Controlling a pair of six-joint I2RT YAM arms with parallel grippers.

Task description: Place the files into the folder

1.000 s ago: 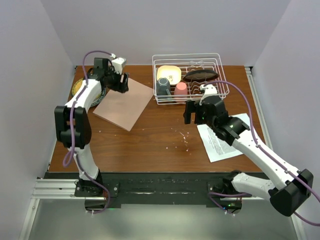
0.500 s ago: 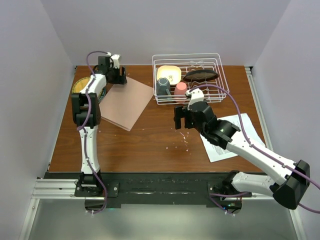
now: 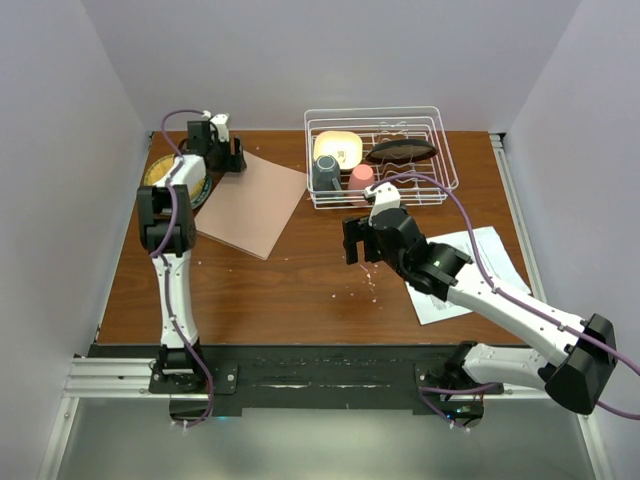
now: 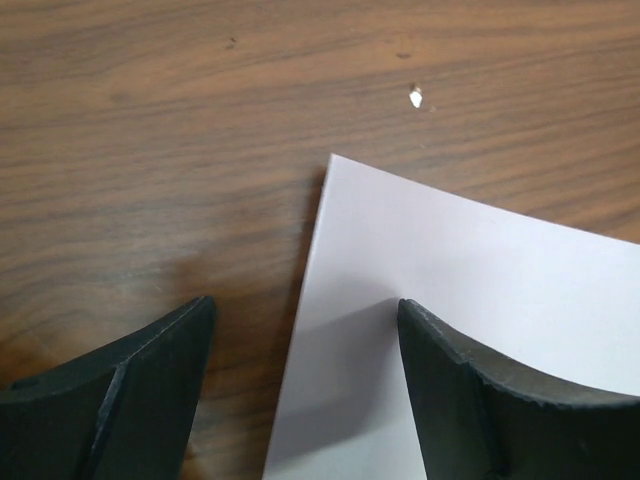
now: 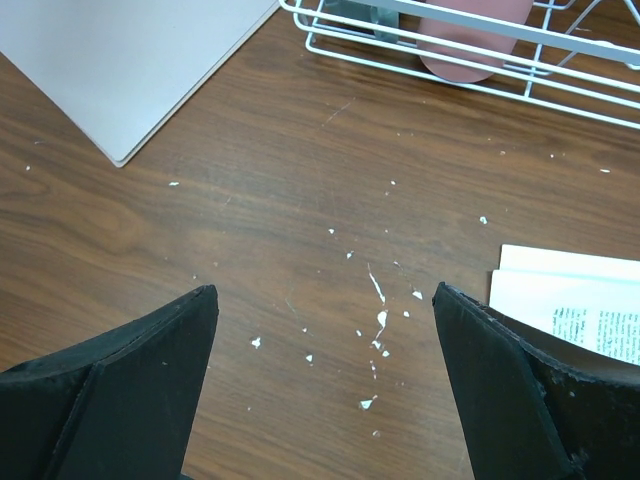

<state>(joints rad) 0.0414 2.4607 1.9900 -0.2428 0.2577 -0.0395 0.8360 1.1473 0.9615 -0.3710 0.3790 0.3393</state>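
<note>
Two spread fingers are shown on the left gripper [image 4: 305, 330], nothing pinched, set astride the top corner of the folder [image 3: 250, 205], a flat, matte salmon card laid at upper left. The right gripper [image 5: 320, 300] is likewise spread over the white-flecked wood table [image 3: 300, 290]. The files [image 3: 432, 308], thin white printed sheets, are seen at right, partly covered by that arm.

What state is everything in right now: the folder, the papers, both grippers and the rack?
Salmon-pink cardboard folder: closed, flat on the table.
White printed paper sheets: outside the folder, flat on the table.
Left gripper: open, over the folder's corner.
Right gripper: open, empty.
White wire rack: upright, holding dishes.
</note>
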